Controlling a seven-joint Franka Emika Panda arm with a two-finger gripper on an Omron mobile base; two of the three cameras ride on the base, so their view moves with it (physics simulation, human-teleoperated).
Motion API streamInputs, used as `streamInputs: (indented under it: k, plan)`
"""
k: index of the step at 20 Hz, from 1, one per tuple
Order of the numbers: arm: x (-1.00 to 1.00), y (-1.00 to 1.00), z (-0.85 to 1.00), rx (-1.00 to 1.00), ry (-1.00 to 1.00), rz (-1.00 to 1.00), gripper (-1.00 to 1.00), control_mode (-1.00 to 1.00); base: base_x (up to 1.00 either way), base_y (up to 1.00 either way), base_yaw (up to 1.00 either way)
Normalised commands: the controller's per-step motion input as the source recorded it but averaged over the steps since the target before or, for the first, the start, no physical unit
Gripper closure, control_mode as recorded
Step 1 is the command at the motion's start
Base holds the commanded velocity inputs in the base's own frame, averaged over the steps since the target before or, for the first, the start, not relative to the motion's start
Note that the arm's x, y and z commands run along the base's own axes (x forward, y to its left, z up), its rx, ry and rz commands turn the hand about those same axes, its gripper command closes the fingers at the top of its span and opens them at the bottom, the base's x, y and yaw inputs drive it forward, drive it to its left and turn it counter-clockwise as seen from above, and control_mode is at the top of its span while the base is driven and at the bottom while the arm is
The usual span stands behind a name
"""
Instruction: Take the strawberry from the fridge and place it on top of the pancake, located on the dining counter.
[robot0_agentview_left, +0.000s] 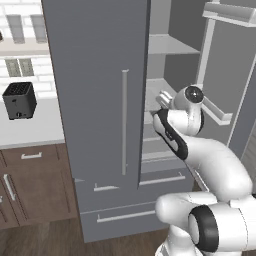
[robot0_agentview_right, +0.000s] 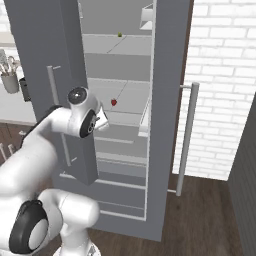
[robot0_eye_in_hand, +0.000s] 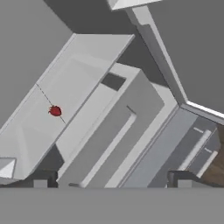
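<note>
The fridge (robot0_agentview_left: 95, 75) stands with its left door partly open and its right door (robot0_agentview_right: 169, 90) swung open. On the middle shelf lies the strawberry (robot0_agentview_right: 114, 102), small and dark red, also seen in the hand view as the strawberry (robot0_eye_in_hand: 55, 111) at the left. My gripper (robot0_eye_in_hand: 111, 181) is open, its dark fingertips (robot0_eye_in_hand: 43, 178) spread wide with nothing between them. The hand (robot0_agentview_right: 100, 121) hovers at the front edge of the fridge opening, below and short of the strawberry, apart from it. The pancake and the dining counter are out of view.
A small yellow-green item (robot0_agentview_right: 119, 35) sits on the upper shelf. Door bins (robot0_agentview_left: 220, 112) jut from the open door beside my arm. Two drawers (robot0_agentview_left: 135, 200) lie below. A black box (robot0_agentview_left: 20, 100) stands on the wall counter; a white brick wall (robot0_agentview_right: 220, 75) is at the right.
</note>
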Motion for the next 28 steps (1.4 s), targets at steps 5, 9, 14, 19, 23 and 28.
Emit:
streamInputs:
  k: [5,9,14,19,23,28]
  plan:
    - [1.00,-0.25,0.00,0.09,-0.01,-0.09,-1.00,-1.00,0.00,0.00,0.00]
    - [0.99,-0.05,0.00,0.11,0.00,0.00,-1.00,-1.00,0.00,0.00,0.00]
    - [0.52,0.38,-0.08,0.03,0.00,0.18,-1.00,-1.00,0.00,0.00,0.00]
    - [-0.05,0.74,-0.04,-0.02,-0.08,0.20,-1.00,-1.00,0.00,0.00,0.00]
    - [-0.86,0.84,0.00,-0.11,-0.20,0.22,-1.00,-1.00,0.00,0.00,0.00]
    - [-1.00,0.98,0.00,-0.22,-0.31,0.23,-1.00,-1.00,0.00,0.00,0.00]
